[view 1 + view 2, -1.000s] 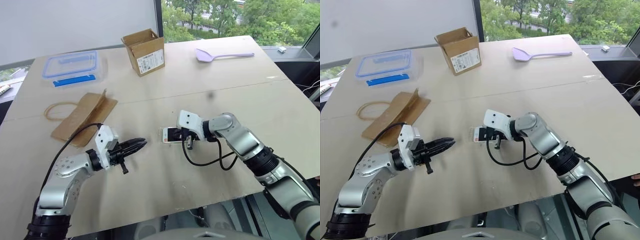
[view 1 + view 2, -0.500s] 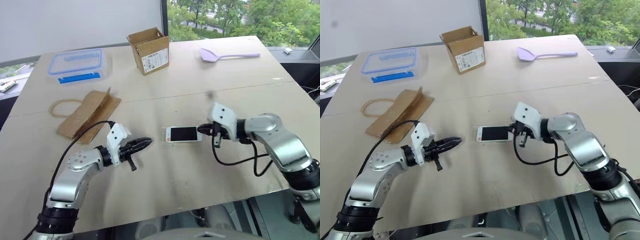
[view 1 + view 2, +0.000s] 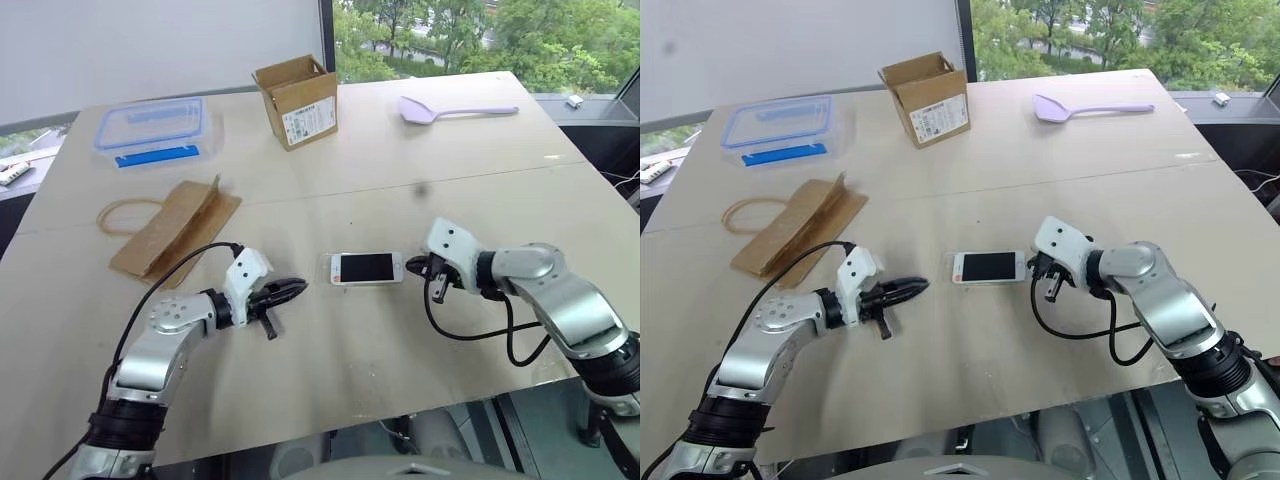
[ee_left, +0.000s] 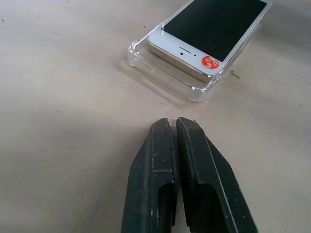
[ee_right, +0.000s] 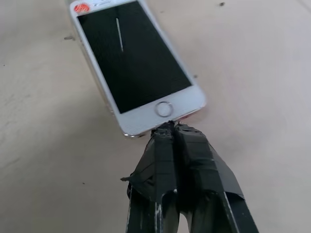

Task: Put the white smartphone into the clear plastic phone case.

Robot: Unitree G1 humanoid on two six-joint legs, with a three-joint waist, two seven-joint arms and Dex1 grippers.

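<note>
The white smartphone (image 3: 366, 268) lies screen up at the middle of the table, with a red sticker on one end. It sits only partly in the clear plastic phone case (image 4: 146, 68), whose empty end sticks out past the sticker end. My left gripper (image 3: 303, 287) is shut and empty, a short gap from the sticker end of the phone (image 4: 214, 34). My right gripper (image 3: 408, 266) is shut too, and its tips (image 5: 168, 125) rest against the home-button end (image 5: 166, 108).
A cardboard box (image 3: 295, 100) stands at the back, with a clear food box with a blue rim (image 3: 152, 128) to its left. A brown paper bag (image 3: 175, 230) lies at the left and a purple spatula (image 3: 450, 108) at the back right. The table's front edge (image 3: 380, 415) is near.
My right gripper has moved off the top of the phone to its right end, staying shut. My left gripper has come a little closer to the phone's other end.
</note>
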